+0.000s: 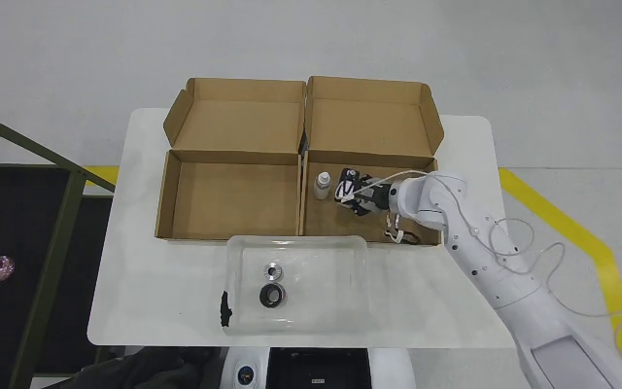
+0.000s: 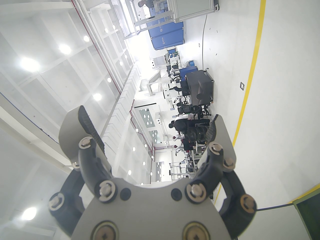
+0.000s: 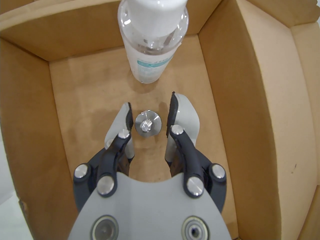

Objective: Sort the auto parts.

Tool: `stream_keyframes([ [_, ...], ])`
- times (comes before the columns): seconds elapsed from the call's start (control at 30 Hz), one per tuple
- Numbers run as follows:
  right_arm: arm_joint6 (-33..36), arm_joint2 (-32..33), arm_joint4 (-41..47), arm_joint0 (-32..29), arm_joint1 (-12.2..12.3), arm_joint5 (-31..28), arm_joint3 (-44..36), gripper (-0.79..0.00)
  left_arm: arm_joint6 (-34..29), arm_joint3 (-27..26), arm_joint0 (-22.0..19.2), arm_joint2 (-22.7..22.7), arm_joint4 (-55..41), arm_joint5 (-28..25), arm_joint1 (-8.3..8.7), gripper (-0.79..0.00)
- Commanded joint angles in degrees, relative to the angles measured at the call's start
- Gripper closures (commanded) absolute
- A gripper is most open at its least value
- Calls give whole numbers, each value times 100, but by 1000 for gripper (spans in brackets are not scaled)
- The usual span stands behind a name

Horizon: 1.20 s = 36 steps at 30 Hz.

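Cardboard walls are enclosing the right pincer [image 3: 150, 109], which is hanging low inside the box [image 3: 250, 96] where the clear bottle [image 3: 150, 51] is standing upright under its white cap. The pincer's pads are spread apart, flanking a small silver round part [image 3: 148, 125] that is lying flat on the box floor just beside the bottle, on the pincer's side of it. A thin gap is showing on each side of the part, so the pads are not clamping it.

From the top view, the bottle [image 1: 322, 184] is standing near the wall shared with the other cardboard box [image 1: 233, 199], and the right pincer [image 1: 350, 190] is sitting just beside the bottle. Nearer the robot than the bottle, a clear plastic tray [image 1: 330, 282] is resting on the white counter [image 1: 146, 272], touching the front edges of both boxes. A silver part [image 1: 272, 271] and a black ring part [image 1: 273, 295] are lying in it, close together. A small black piece [image 1: 224, 309] is lying on the counter just outside the tray's corner farthest from the bottle.

The left pincer [image 2: 149, 116] is pointing up into the room, its pads wide apart and holding nothing.
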Motion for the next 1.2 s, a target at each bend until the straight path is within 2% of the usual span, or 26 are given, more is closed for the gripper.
stream_keyframes([
  [0.0,-5,67,13,-14,18,-39,-71,-339,0,0,0,0,0,0,0,-785],
  [0.2,-20,490,106,-206,146,-266,-613,-351,0,0,0,0,0,0,0,-785],
  [0.43,51,1032,318,-763,317,-411,-1561,-372,0,0,0,0,0,0,0,-785],
  [0.6,117,1195,417,-1124,387,-468,-2219,-379,0,0,0,0,0,0,0,-785],
  [0.9,58,1089,621,-1497,415,-496,-2838,-385,0,0,0,0,0,0,0,-785],
  [1.17,25,557,481,-1570,349,-389,-3174,-382,0,0,0,0,0,0,0,-785],
])
